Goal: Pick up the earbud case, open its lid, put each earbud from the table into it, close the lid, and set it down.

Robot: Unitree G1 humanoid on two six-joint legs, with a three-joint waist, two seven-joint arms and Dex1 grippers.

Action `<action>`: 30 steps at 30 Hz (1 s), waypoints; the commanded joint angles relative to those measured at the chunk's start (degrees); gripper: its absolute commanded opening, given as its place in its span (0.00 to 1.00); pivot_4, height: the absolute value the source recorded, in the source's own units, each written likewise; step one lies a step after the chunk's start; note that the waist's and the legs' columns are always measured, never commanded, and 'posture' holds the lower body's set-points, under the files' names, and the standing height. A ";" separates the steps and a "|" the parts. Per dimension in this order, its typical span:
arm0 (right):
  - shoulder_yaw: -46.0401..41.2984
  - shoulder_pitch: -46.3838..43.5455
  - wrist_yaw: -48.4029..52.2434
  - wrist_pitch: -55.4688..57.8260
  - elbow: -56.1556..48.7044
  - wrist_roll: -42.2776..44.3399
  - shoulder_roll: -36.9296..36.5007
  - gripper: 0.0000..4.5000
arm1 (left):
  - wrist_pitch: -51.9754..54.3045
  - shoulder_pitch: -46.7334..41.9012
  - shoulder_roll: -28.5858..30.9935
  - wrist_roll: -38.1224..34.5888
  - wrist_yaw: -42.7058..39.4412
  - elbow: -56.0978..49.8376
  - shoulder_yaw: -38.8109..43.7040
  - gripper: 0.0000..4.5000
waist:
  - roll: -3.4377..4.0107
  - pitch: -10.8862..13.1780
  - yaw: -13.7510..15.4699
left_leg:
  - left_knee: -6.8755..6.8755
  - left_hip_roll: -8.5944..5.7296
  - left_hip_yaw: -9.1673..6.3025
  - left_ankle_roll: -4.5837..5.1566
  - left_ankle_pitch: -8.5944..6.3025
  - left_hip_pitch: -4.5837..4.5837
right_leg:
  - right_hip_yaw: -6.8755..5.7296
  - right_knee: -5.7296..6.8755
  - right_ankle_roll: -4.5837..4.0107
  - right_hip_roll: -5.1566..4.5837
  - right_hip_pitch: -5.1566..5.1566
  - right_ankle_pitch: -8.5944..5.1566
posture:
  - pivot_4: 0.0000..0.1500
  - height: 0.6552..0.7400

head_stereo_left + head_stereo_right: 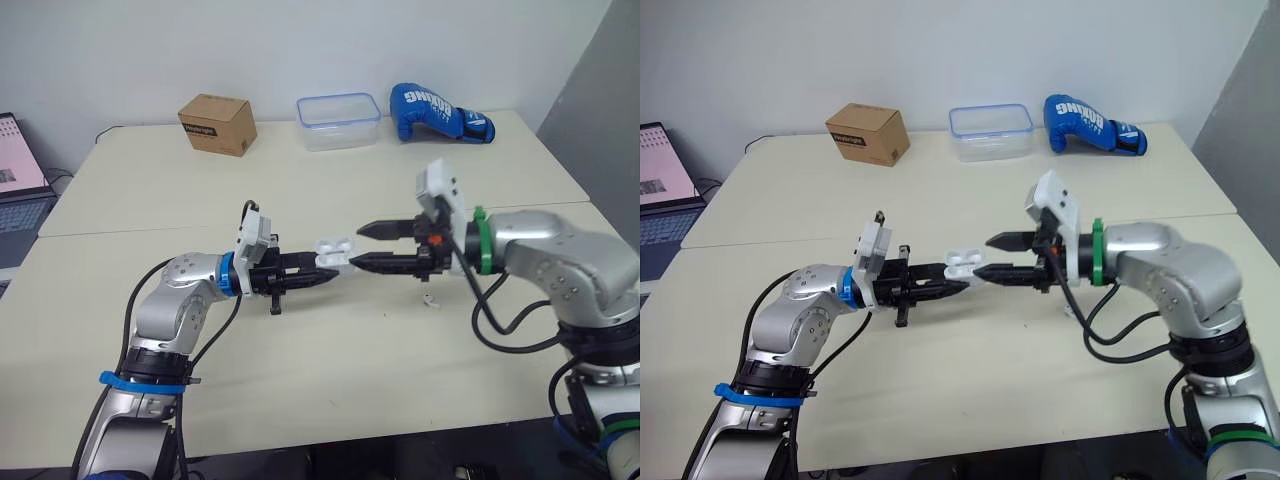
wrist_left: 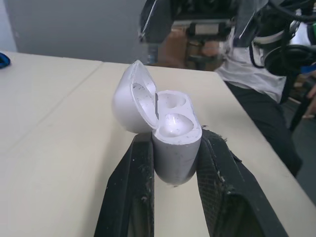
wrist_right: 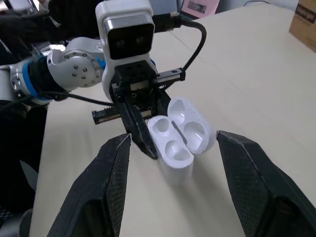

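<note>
The white earbud case (image 1: 335,250) is held above the middle of the table, my left gripper (image 1: 325,272) shut on its body. Its lid stands open, and in the left wrist view both sockets of the case (image 2: 170,133) look empty. My right gripper (image 1: 357,247) is open just to the right of the case, one fingertip above and one below the lid's level, not touching it. In the right wrist view the case (image 3: 180,136) sits between and beyond my right fingers (image 3: 111,173). One small white earbud (image 1: 430,299) lies on the table under my right wrist.
At the table's far edge stand a cardboard box (image 1: 217,123), a clear plastic container (image 1: 338,120) and a blue boxing glove (image 1: 437,112). A laptop (image 1: 18,170) sits off the table's left side. People and equipment are beyond the table in the wrist views.
</note>
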 commanded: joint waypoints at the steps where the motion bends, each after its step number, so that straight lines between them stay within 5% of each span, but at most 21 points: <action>1: 0.16 -1.42 2.18 -2.84 2.05 -3.50 -3.39 0.63 | -2.98 -1.80 -0.55 0.42 0.48 1.73 1.33 0.19 | 0.00 0.00 -0.02 | -0.01 -0.01 0.03 0.00 0.00 0.00 | 0.02 -0.01 0.00 -0.01 0.00 0.00 | 1.00 0.89; 12: 9.41 3.41 8.42 -12.93 9.42 -18.71 -12.24 0.63 | -4.33 -3.43 -0.57 0.87 0.51 4.60 1.19 0.19 | 0.00 0.00 -0.07 | 0.01 -0.01 0.10 0.00 0.00 -0.01 | 0.05 -0.02 0.00 -0.02 -0.02 0.00 | 1.00 0.89; 30: 18.84 6.55 14.91 -18.84 18.15 -33.65 -11.75 0.63 | -3.52 -1.89 -3.27 2.99 3.62 0.98 -1.83 0.19 | 0.00 0.00 -0.03 | 0.02 -0.01 0.13 0.00 0.00 -0.01 | 0.09 -0.02 0.01 -0.03 -0.02 0.00 | 1.00 0.89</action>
